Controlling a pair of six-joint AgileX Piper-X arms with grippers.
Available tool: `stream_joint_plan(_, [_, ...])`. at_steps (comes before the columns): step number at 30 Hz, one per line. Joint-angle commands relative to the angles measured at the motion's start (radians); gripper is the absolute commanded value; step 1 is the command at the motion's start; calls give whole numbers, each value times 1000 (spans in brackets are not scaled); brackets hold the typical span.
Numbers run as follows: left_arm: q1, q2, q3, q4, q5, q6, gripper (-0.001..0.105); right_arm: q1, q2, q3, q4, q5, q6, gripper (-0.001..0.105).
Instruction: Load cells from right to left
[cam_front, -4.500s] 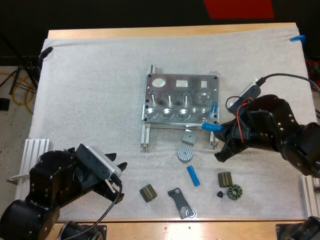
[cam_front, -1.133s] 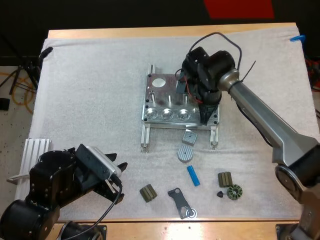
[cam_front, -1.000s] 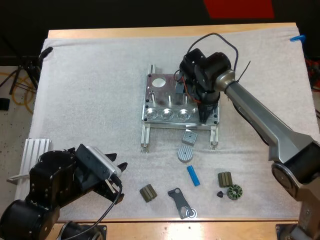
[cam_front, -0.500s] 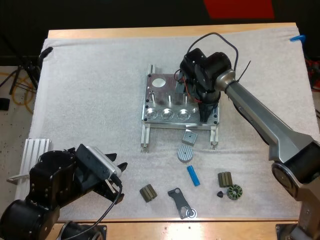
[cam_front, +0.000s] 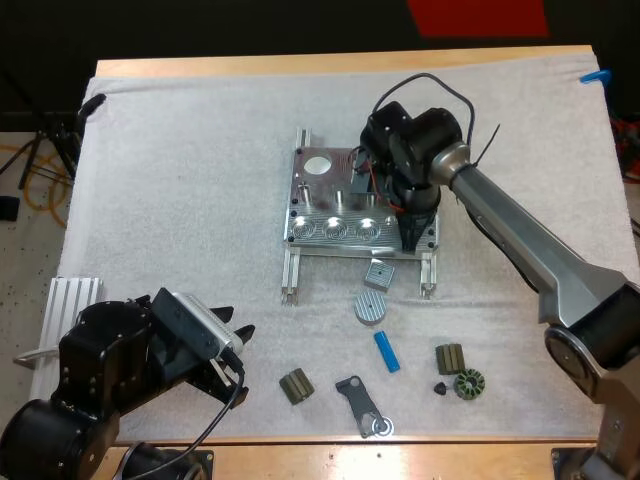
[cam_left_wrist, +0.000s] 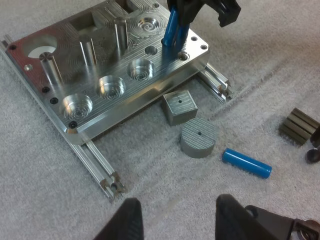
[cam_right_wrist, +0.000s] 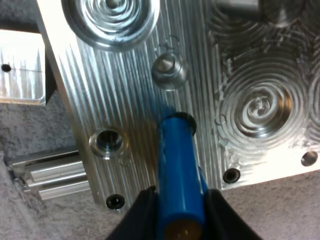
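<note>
As the right pincer (cam_right_wrist: 175, 212) clamps it, the cell (cam_left_wrist: 171, 31) stands near-upright.

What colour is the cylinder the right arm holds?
The cylinder is bright blue; right wrist view.

Left arm (cam_front: 95, 375): black, bulky rounded joints.
Right arm (cam_front: 520, 238): silver-grey tubular link, black rounded wrist housing.
Left fingers (cam_left_wrist: 125, 222): matte black, tapered.

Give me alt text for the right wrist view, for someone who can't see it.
The right gripper holds a blue cylinder between its two black fingers, the cylinder's far end at a small hole near the corner of the ribbed metal fixture. Around it lie round stepped pockets.
</note>
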Motion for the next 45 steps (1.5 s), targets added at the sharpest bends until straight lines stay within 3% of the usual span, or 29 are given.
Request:
stream_joint_plan(1, [-4,-6,-8,-3,6,-7,35,1,-3,17,-4,-9,-17,19])
stream_joint_plan(9, [-4,-6,-8,-3,6,-7,35,1,-3,32,-53,60,-17,19])
stream_joint_plan(26, [-4,-6,-8,-5,6,-7,35,1,-3,32,-19,-37,-15,19])
stream_joint_plan(45, [-4,-6,-8,-5,6,-7,35,12,-3,32,-6,-65,-15,19])
